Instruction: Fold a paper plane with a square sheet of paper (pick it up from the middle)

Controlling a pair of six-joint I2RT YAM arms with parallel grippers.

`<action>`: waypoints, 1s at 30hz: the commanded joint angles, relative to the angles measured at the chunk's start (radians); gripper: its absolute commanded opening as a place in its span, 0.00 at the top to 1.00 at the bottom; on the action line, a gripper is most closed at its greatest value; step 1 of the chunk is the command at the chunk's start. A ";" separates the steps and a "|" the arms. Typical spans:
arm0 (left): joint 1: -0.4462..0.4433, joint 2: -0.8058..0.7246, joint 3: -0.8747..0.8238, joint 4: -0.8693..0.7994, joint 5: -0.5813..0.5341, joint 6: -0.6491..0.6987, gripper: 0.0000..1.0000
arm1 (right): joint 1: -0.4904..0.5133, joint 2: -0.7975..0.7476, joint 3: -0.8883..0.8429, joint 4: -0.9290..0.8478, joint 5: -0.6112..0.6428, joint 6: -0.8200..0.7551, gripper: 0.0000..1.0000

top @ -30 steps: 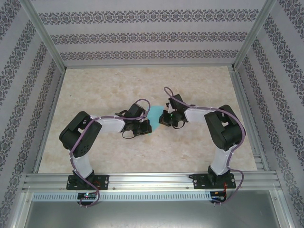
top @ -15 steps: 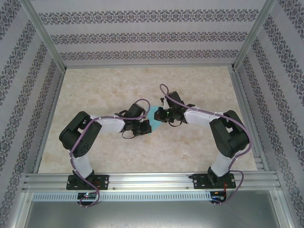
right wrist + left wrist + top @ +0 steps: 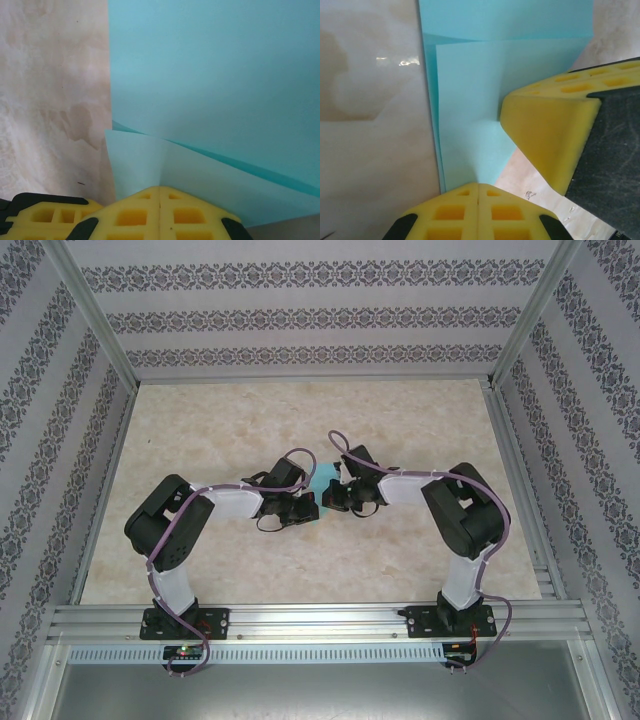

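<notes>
The turquoise square sheet of paper [image 3: 322, 483], the piece for the paper plane, lies partly folded on the table between my two grippers. In the left wrist view the paper [image 3: 485, 100] shows a flap folded over it, and my left gripper [image 3: 478, 186] is shut on its near edge. A yellow finger [image 3: 545, 135] of the right gripper rests at the paper's right edge. In the right wrist view my right gripper [image 3: 159, 189] is shut on a lighter raised flap of the paper [image 3: 225, 75]. From above, the left gripper [image 3: 305, 506] and right gripper [image 3: 333, 498] almost touch.
The beige marbled table [image 3: 400, 420] is bare around the paper. Patterned walls close in the back and both sides. An aluminium rail [image 3: 320, 618] carrying the arm bases runs along the near edge.
My right gripper has moved left towards the left gripper, covering more of the paper. The left arm has stayed still.
</notes>
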 commanded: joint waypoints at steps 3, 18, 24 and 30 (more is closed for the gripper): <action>-0.008 0.017 -0.046 -0.163 -0.066 0.014 1.00 | -0.090 0.047 -0.028 0.016 0.040 -0.044 0.97; -0.007 0.018 -0.078 -0.155 -0.069 0.018 1.00 | -0.221 -0.031 0.002 0.008 0.051 -0.090 0.97; -0.007 0.018 -0.064 -0.152 -0.064 0.022 1.00 | -0.184 -0.148 -0.089 0.092 0.019 -0.002 0.96; -0.008 0.015 -0.057 -0.145 -0.060 0.030 1.00 | -0.054 -0.099 -0.100 0.119 0.003 0.061 0.96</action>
